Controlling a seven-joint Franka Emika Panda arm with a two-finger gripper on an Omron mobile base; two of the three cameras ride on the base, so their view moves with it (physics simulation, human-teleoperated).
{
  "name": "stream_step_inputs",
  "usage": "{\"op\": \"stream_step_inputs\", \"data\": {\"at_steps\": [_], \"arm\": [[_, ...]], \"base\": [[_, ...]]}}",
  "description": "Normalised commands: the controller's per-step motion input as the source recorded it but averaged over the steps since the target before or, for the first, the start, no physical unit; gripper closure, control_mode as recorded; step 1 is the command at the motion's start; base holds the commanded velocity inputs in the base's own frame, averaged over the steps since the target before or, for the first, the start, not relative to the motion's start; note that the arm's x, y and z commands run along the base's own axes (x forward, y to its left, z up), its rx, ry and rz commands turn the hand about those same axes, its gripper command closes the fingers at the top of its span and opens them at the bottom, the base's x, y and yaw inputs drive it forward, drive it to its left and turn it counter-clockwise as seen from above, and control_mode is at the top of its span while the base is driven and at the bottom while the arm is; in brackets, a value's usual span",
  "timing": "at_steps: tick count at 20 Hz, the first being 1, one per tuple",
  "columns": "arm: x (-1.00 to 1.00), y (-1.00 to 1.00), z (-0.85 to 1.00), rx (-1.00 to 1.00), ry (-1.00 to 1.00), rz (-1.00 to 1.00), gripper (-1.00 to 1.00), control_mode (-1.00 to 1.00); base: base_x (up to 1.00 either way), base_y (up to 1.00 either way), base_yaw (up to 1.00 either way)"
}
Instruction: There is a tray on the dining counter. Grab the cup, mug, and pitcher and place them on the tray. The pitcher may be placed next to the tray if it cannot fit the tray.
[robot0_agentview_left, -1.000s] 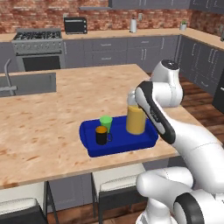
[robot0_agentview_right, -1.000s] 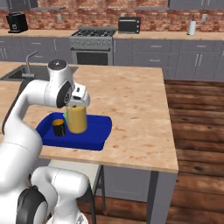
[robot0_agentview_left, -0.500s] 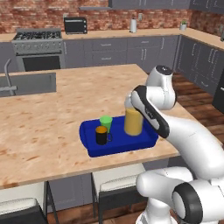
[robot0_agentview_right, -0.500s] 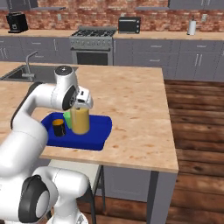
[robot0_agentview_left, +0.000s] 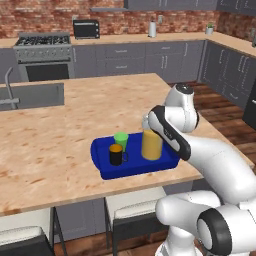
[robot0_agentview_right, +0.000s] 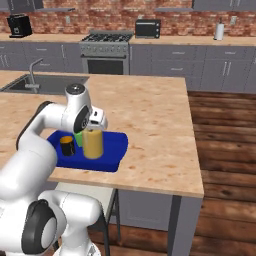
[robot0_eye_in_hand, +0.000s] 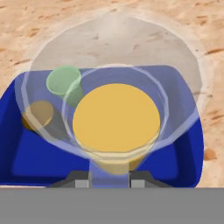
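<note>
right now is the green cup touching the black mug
Cannot tell. In the left base view the cup stands just behind the mug on the tray and they overlap, so no gap or contact shows plainly.

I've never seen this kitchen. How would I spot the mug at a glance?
Start at the big island counter with the beige wood-grain top and find the deep-blue tray near its front edge. Two vessels stand on it and a third is held just above it by the gripper; the mug is the small black one with an orange inside and a side handle. Its neighbours are a green handleless cup and a taller clear pitcher of orange liquid.
</note>
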Motion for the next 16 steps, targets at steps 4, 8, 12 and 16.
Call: {"op": "stream_step_inputs", "data": {"at_steps": [4,8,12,16], "arm": [[0.00,0.00,-0.16,0.00,0.00,0.00,1.00,-1.00],[0.00,0.00,-0.21,0.00,0.00,0.00,1.00,-1.00],[0.00,0.00,-0.24,0.00,0.00,0.00,1.00,-1.00],[0.00,0.00,-0.24,0.00,0.00,0.00,1.00,-1.00]], "base": [[0.00,0.00,0.00],[0.00,0.00,0.00],[0.00,0.00,0.00],[0.00,0.00,0.00]]}}
